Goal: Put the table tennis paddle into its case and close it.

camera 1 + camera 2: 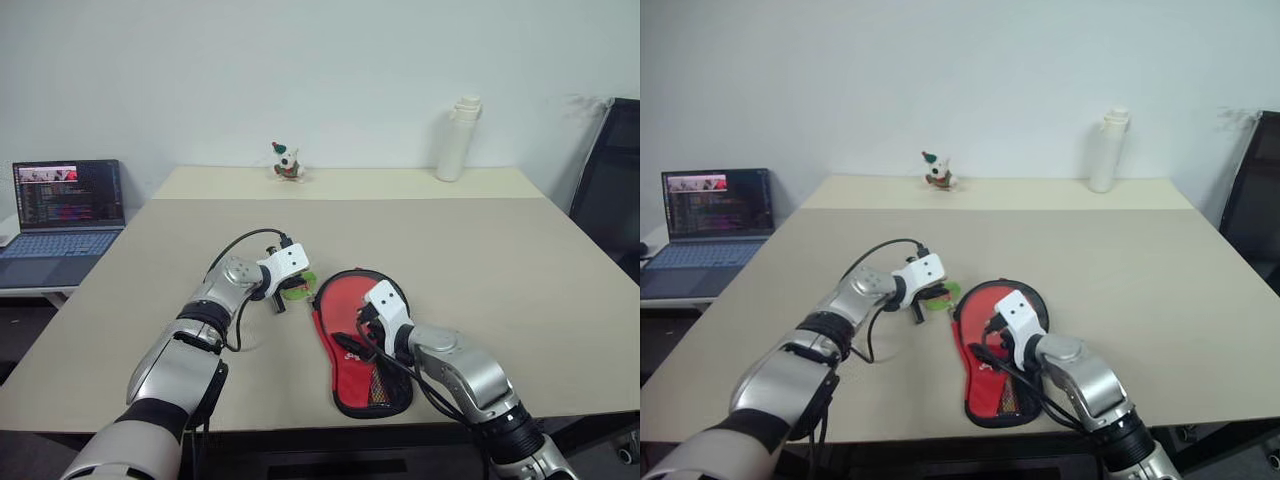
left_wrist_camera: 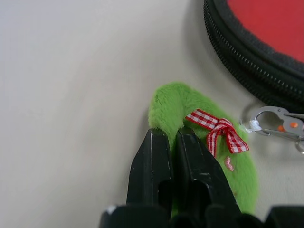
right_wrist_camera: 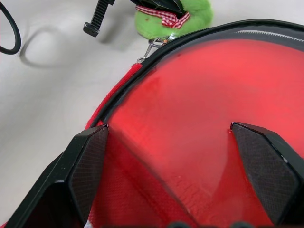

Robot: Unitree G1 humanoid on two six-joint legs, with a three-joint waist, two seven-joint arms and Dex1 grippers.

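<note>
I see the case [image 1: 355, 340] lying flat on the tan table [image 1: 500, 260] near its front edge, red face up with a black zipped rim, its narrow handle end pointing toward me. The smooth red paddle [image 3: 199, 109] face shows inside it. My left gripper [image 2: 173, 142] is clenched on a fuzzy green charm [image 2: 190, 102] with a red checked bow, clipped just beside the case's rim. My right gripper [image 3: 168, 137] hangs over the red face, fingers spread wide, grasping nothing
</note>
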